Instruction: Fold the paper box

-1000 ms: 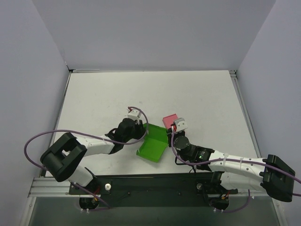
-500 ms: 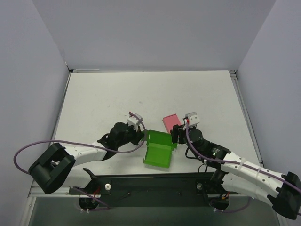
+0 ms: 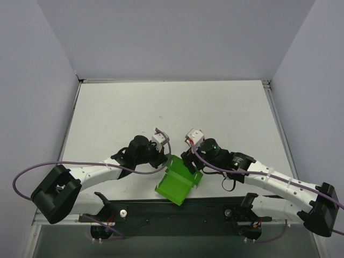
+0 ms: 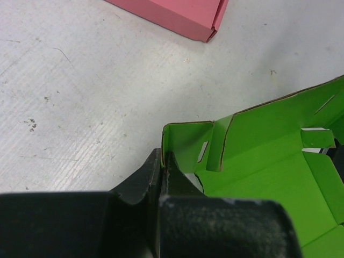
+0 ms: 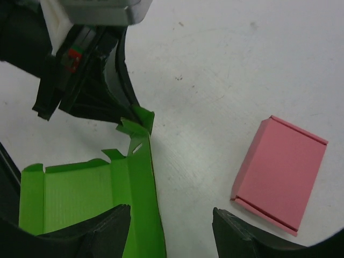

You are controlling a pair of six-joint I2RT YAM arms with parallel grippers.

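Paper box (image 4: 269,156) lies opened out on the worktop (image 4: 80,80), directly ahead and to the right of the left tool (image 4: 163,156), which is clenched on one corner flap with the thin green card pinched between its closed jaws. The right tool (image 5: 169,228) is released, with its jaws spread wide at the other end of the same side panel; one finger (image 5: 102,228) is above the green floor panel, and neither finger is seen touching the card. A flat pink box (image 5: 279,172) rests on the worktop ahead and to the right of the right tool, apart from the green card.
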